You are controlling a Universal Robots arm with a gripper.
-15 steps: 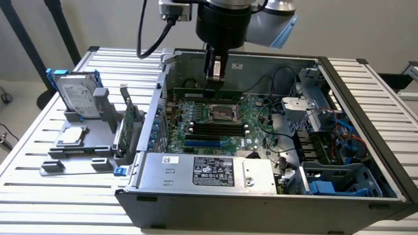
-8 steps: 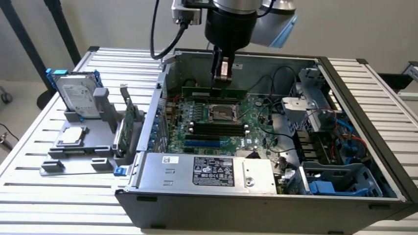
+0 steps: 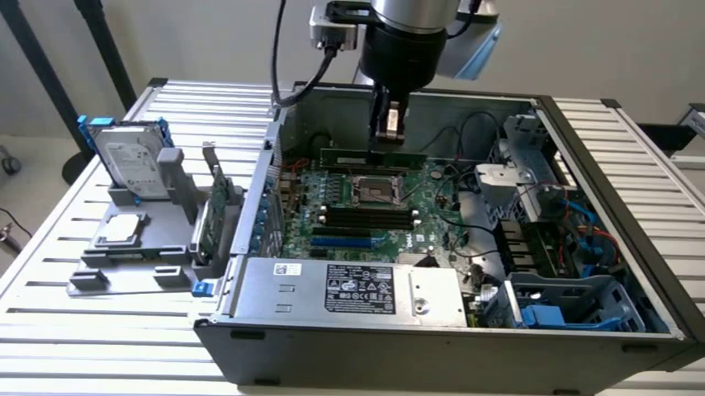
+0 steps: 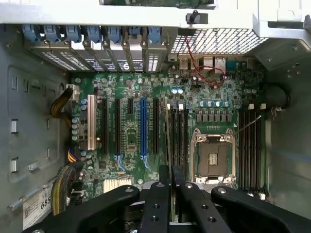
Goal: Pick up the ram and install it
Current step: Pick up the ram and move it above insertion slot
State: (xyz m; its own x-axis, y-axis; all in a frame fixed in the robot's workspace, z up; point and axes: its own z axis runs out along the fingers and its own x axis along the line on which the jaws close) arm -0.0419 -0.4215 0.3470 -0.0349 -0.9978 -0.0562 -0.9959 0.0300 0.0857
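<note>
Above the green motherboard (image 3: 441, 186) inside the open grey computer case (image 3: 441, 346), the black hand (image 3: 385, 142) is nearly closed, pinching the long, thin green ram stick (image 3: 350, 153) level, near the silver processor socket (image 3: 374, 190).

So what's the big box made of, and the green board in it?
The case looks like painted sheet metal: dark grey, thin folded walls, punched vent holes. The motherboard looks like glossy green circuit-board laminate, probably fibreglass, with black plastic slots.

ram (image 3: 347, 153) above motherboard (image 3: 424, 216) inside case (image 3: 441, 351), hard drive (image 3: 132, 165) at exterior view's left
</note>
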